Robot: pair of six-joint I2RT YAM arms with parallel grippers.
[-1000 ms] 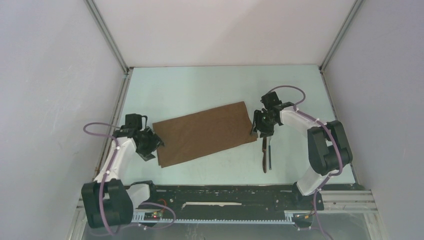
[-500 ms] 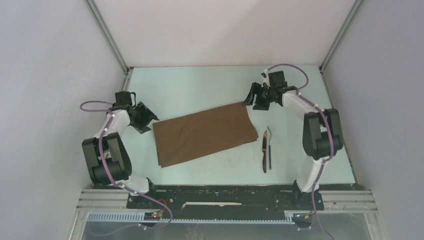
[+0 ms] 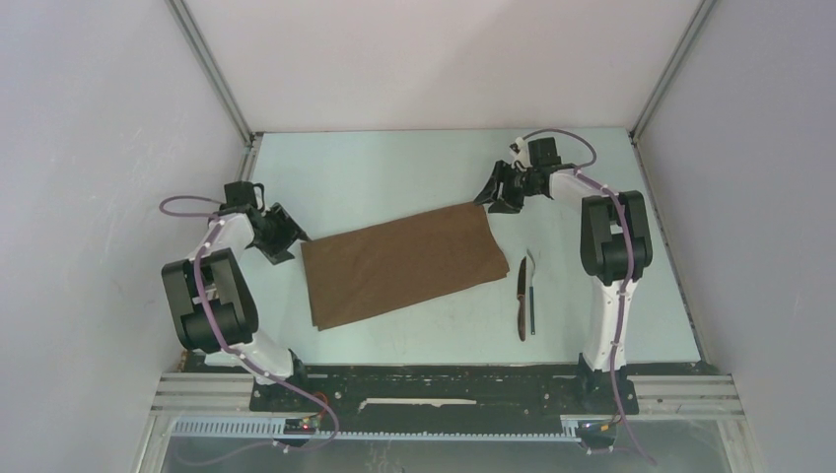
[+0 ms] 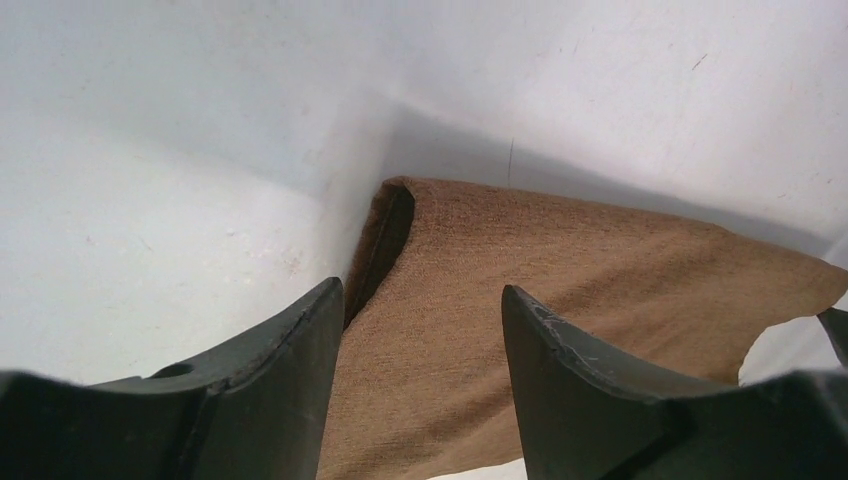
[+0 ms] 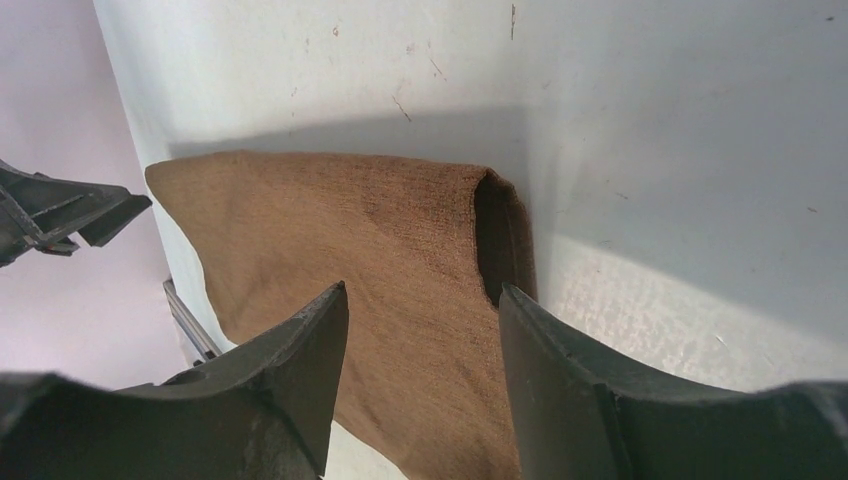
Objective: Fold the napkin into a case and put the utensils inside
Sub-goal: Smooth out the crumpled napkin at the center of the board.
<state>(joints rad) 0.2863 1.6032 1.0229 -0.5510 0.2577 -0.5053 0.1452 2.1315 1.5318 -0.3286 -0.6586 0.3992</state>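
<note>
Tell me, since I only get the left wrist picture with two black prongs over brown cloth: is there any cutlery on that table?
Observer: Yes. From above, the utensils lie side by side on the table, right of the napkin, not touching it.
Operator: How does the whole cloth lie?
Observer: Flat, as one slanted rectangle in the middle of the table.
Operator: And the other set of prongs?
Observer: The right wrist view shows the right pincer open at the napkin's far right corner, gripping nothing.
</note>
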